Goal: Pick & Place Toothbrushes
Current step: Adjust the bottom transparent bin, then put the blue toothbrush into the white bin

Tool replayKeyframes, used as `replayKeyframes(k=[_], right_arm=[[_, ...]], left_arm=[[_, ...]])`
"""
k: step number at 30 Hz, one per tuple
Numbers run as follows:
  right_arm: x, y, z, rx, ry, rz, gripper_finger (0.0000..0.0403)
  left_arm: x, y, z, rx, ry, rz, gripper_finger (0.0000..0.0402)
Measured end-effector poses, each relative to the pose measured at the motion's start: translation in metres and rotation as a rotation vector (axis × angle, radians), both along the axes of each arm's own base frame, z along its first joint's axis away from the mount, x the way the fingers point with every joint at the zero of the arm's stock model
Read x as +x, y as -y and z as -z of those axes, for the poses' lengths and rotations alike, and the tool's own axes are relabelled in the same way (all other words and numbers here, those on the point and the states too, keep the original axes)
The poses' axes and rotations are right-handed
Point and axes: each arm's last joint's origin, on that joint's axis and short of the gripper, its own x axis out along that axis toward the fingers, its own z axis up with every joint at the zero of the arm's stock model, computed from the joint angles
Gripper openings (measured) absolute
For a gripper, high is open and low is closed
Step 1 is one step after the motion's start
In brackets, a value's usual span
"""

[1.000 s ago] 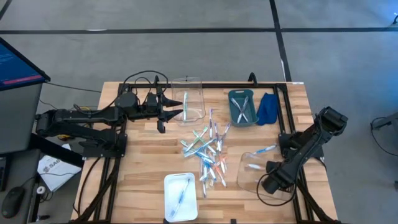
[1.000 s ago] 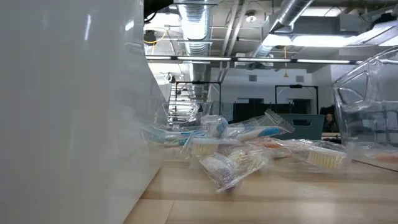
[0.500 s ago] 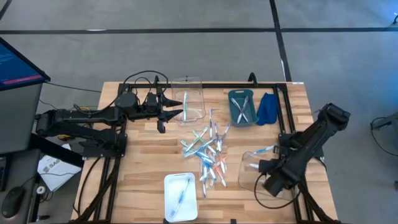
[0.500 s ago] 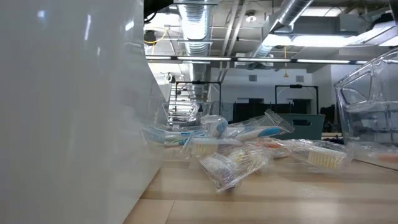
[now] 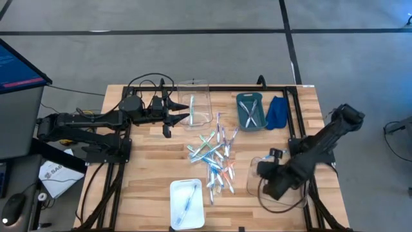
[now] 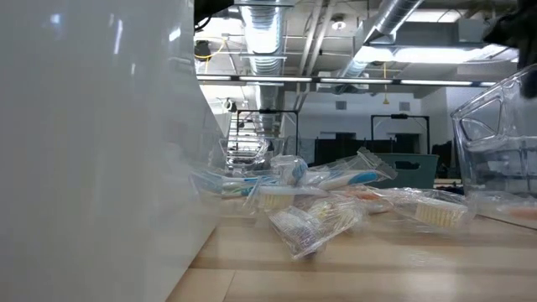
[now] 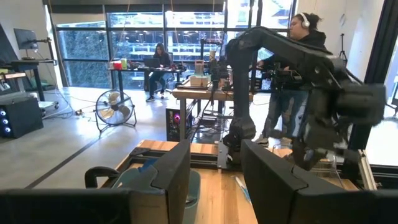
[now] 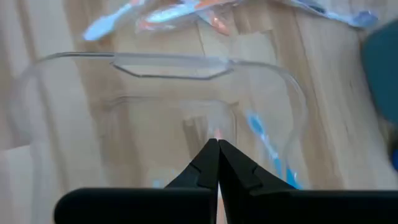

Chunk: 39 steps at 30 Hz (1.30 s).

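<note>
A loose pile of toothbrushes (image 5: 215,158) lies flat on the middle of the table and shows in the low view (image 6: 327,197) too. My right gripper (image 5: 262,170) is shut above a clear container (image 5: 252,185) near the table's right side. The right wrist view looks down past the gripper (image 8: 217,144) into this container (image 8: 168,59), and a blue toothbrush (image 8: 260,132) lies on the table just outside its far side. My left gripper (image 5: 180,116) is open and waits at the far left, beside another clear container (image 5: 198,108). My right gripper is shut and points down into the clear container. A small orange-pink bit (image 8: 217,133) shows right at its fingertips. I cannot tell whether the fingers hold it or whether it lies on the container's bottom.
A teal bin (image 5: 242,111) with toothbrushes and a folded blue cloth (image 5: 278,111) sit at the far right. A white tray (image 5: 177,200) with one toothbrush is at the near edge. A black frame rail borders the table. People stand in the room beyond.
My right gripper has moved toward the table's left and slightly toward the far edge, from the clear container's near right corner to above its middle. The pile and my left arm have stayed still.
</note>
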Motion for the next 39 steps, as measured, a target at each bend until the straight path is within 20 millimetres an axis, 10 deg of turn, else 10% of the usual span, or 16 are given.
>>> replayKeyframes(k=[8, 24, 39], right_arm=[[0.029, -0.001, 0.029, -0.03, -0.085, -0.08, 0.0], [0.041, -0.013, -0.021, 0.009, 0.2, -0.172, 0.0], [0.066, 0.001, 0.003, 0.034, 0.066, -0.163, 0.0]], left_arm=[[0.0, 0.0, 0.0, 0.0, 0.0, 0.0, 0.0135], [0.0, 0.0, 0.0, 0.0, 0.0, 0.0, 0.0135], [0.0, 0.0, 0.0, 0.006, -0.001, -0.001, 0.0135]])
